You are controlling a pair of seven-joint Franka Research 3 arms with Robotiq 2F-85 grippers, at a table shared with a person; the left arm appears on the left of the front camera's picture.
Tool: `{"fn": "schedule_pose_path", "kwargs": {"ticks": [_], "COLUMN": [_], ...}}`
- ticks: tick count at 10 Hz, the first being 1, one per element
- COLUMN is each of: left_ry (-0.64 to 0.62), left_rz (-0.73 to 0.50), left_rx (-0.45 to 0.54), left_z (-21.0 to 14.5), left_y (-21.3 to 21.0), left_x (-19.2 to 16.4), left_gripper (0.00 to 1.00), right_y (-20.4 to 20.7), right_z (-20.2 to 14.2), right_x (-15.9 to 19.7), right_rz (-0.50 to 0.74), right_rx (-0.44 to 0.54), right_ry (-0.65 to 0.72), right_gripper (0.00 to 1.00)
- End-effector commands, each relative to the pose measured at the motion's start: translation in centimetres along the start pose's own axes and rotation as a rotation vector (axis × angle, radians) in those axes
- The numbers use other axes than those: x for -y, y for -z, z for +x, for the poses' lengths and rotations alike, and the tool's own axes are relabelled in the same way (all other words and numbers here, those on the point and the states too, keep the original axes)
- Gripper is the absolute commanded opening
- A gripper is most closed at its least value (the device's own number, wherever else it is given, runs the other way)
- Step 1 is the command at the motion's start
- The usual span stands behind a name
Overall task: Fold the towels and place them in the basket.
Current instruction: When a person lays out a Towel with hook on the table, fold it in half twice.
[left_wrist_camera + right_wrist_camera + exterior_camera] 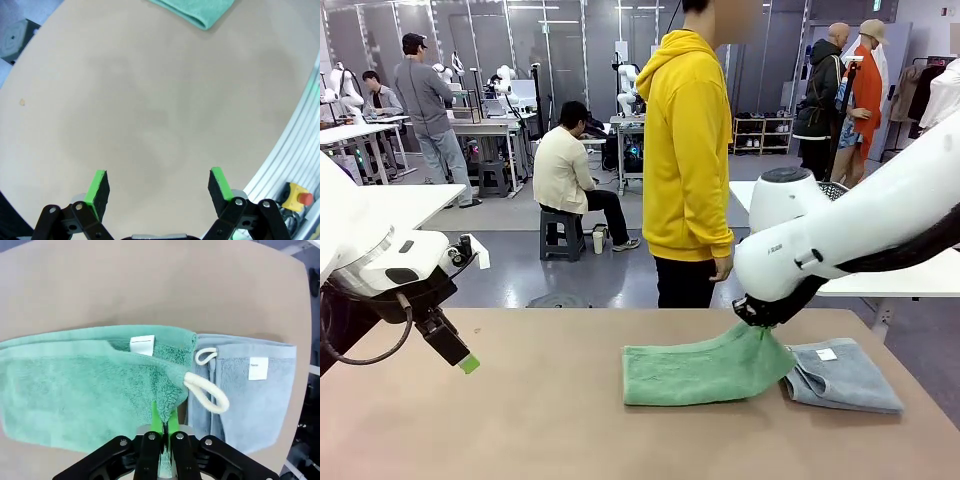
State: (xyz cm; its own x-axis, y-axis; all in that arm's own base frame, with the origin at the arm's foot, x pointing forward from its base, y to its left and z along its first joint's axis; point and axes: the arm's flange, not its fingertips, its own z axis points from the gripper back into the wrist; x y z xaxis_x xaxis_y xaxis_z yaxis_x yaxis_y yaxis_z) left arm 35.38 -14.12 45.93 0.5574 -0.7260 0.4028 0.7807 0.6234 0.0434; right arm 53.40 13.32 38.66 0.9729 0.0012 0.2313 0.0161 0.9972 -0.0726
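Right wrist view: the right hand (162,426) is closed on a corner of the sea-green towel (85,385), lifting it off the surface (150,285); the grey-blue towel (252,390) lies just beside it. Well apart, the left hand (159,187) hangs open above bare surface.
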Motion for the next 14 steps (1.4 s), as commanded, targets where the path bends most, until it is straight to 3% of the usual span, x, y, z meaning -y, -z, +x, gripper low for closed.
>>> {"fn": "schedule_pose_path", "kwargs": {"ticks": [1,6,7,14], "left_ry": [-0.006,-0.006,-0.006,-0.006], "left_rz": [0.021,0.021,0.021,0.021], "left_rx": [-0.008,-0.008,-0.008,-0.008], "left_z": [0.1,0.1,0.1,0.1], "left_y": [0.1,0.1,0.1,0.1], "left_x": [0.3,0.3,0.3,0.3], "left_gripper": [1.0,1.0,1.0,1.0], "right_y": [-2.4,-5.9,-4.9,-1.6], "right_z": [-1.4,-1.3,-0.3,0.0], "right_x": [-0.7,-8.4,-13.4,-19.3], "right_rz": [0.075,0.158,0.177,0.199], "right_rx": [-0.027,-0.097,-0.081,-0.145], "right_ry": [-0.031,-0.047,0.0,0.103], "right_gripper": [0.0,0.0,0.0,0.0]}}
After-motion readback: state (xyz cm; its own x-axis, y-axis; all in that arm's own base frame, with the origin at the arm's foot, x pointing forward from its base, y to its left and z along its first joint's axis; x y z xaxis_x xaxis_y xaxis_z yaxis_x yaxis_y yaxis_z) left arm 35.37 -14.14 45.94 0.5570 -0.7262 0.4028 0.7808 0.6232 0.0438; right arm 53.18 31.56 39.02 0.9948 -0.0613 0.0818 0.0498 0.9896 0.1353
